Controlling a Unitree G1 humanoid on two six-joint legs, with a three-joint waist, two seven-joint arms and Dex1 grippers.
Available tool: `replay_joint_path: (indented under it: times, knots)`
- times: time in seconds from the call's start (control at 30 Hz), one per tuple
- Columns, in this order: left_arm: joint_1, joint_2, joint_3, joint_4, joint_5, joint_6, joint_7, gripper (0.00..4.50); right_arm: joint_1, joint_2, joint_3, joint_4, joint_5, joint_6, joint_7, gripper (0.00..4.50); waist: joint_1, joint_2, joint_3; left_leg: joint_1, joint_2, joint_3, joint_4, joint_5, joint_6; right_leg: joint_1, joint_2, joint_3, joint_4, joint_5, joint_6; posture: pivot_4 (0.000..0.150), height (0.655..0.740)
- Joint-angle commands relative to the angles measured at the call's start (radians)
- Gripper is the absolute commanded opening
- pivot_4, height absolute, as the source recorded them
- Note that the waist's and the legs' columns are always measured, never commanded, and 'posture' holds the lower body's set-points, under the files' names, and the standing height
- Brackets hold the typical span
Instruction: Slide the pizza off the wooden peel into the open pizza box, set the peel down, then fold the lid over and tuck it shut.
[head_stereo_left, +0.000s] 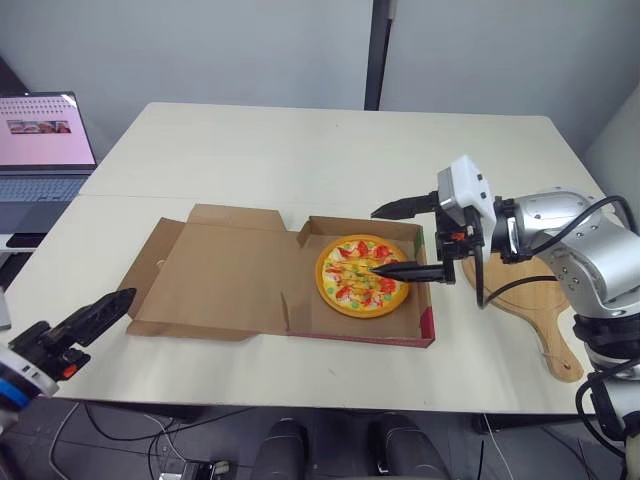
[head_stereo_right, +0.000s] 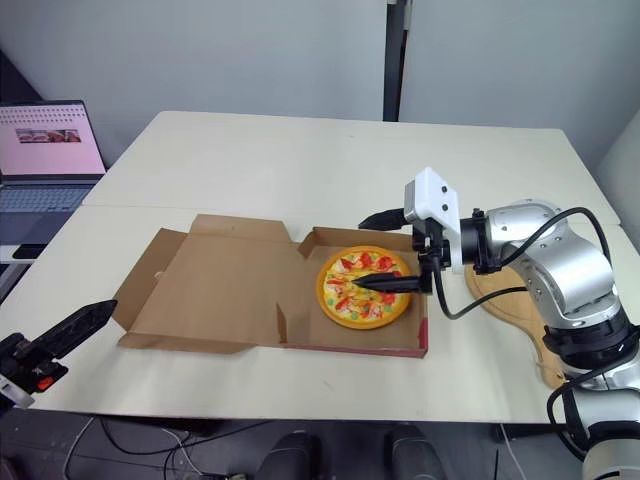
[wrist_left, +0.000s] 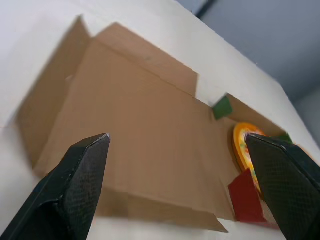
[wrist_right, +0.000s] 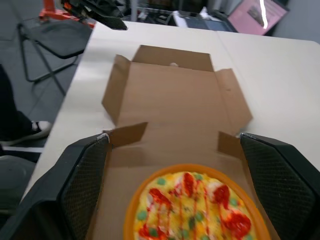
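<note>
Right tool (head_stereo_left: 375, 240) spread wide, extended leftward, left tool (wrist_left: 177, 137) parted, held low

Open laptop (head_stereo_left: 40, 160) left of cream table (head_stereo_left: 330, 150); screen lit.

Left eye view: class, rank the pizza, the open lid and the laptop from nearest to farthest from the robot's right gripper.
1. Pizza, directly beneath the right gripper, whose jaws are open.
2. Open lid, lying flat to the robot's left of the pizza.
3. Laptop, beyond the left edge of the table.
</note>
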Motion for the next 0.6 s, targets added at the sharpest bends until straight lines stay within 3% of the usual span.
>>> replay_joint_path:
  times: [0.03,0.1,0.2,0.37,0.57,0.6]
  knots:
    - [0.092,-0.062,-0.006,-0.026,-0.29,-0.013,0.198,4.5,-0.024,0.004,0.008,-0.034,0.036,0.015,0.035,4.49,-0.001,0.0,-0.001,0.001,0.0,0.0,0.0,0.0,0.0,0.001,-0.001,0.001,0.0,0.0,0.0,0.15,0.7343]
    - [0.144,-0.102,-0.061,-0.037,-0.391,-0.067,0.308,4.5,-0.031,0.01,0.011,-0.051,0.055,0.033,0.046,4.49,-0.002,-0.001,-0.001,0.001,0.0,0.0,0.0,0.0,0.0,0.0,-0.001,0.001,0.0,0.0,-0.001,0.15,0.7343]
    - [0.176,-0.165,-0.161,-0.062,-0.447,-0.162,0.438,4.5,-0.046,0.019,0.016,-0.053,0.056,0.038,0.043,4.49,-0.001,-0.001,-0.001,0.001,0.0,-0.001,0.0,0.0,0.0,0.0,-0.002,0.003,0.0,0.0,-0.002,0.15,0.7343]
    - [0.142,-0.243,-0.271,-0.05,-0.445,-0.321,0.581,4.5,-0.068,0.016,0.015,-0.034,0.044,0.035,0.045,4.49,-0.001,-0.003,-0.002,0.001,-0.002,0.001,0.0,0.0,0.0,0.0,0.002,0.001,0.0,-0.001,-0.003,0.15,0.7343]
    - [0.123,-0.272,-0.311,-0.03,-0.46,-0.455,0.648,4.5,-0.078,0.0,0.018,-0.023,0.032,0.028,0.058,4.49,-0.001,-0.003,-0.002,0.001,-0.002,0.006,-0.001,0.0,0.0,0.0,0.003,0.002,0.0,-0.001,-0.003,0.15,0.7343]
    - [0.125,-0.275,-0.322,-0.023,-0.465,-0.466,0.662,4.32,-0.079,-0.001,0.018,-0.023,0.032,0.029,0.059,4.5,-0.002,-0.003,-0.002,0.001,-0.002,0.007,-0.001,0.0,0.0,0.0,0.003,0.002,0.0,-0.001,-0.003,0.15,0.7343]
